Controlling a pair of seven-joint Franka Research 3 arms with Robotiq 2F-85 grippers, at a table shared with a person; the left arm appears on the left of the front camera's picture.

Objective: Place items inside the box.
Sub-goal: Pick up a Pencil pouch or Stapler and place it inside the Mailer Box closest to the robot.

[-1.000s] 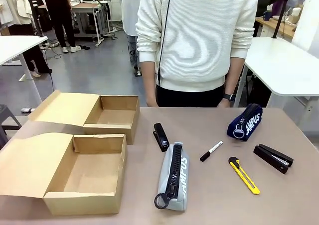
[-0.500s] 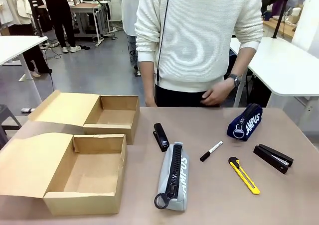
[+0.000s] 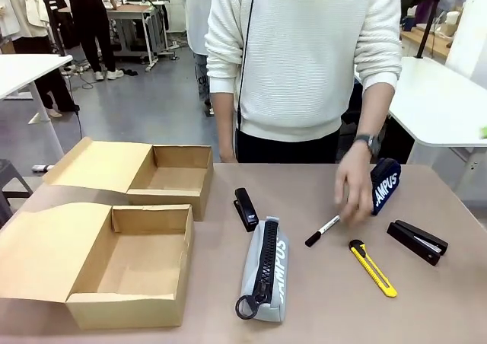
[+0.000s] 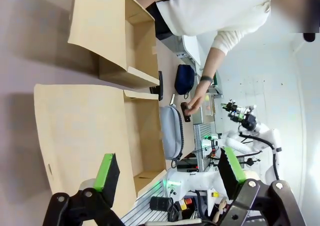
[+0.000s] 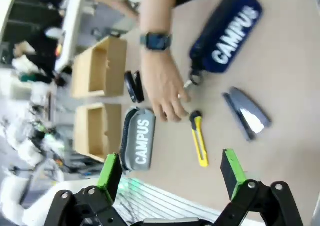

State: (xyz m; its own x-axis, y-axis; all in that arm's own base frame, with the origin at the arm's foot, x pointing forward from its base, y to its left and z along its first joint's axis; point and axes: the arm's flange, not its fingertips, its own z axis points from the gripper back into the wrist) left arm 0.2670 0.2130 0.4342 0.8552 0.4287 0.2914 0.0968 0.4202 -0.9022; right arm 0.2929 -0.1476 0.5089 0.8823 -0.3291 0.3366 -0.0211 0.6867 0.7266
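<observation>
Two open cardboard boxes stand at the left, a near box [image 3: 129,272] and a far box [image 3: 173,178]. On the table lie a black stapler [image 3: 245,208], a grey "CAMPUS" pouch [image 3: 265,269], a black-and-white marker [image 3: 323,230], a yellow utility knife [image 3: 372,267], a second black stapler [image 3: 417,242] and a navy pouch [image 3: 385,183]. The person's hand [image 3: 354,192] hovers just above the marker. My left gripper [image 4: 169,168] is open off to the side of the boxes. My right gripper [image 5: 170,168] is open off to the side of the items.
The person in a white sweater [image 3: 304,55] stands at the far edge, wearing a watch [image 3: 368,140]. White tables [image 3: 434,104] flank the work area. Bare tabletop [image 3: 319,313] lies in front of the items.
The person's hand has come down from the waist and across the table edge, and now hangs over the marker, partly covering the navy pouch. Items and boxes have not moved.
</observation>
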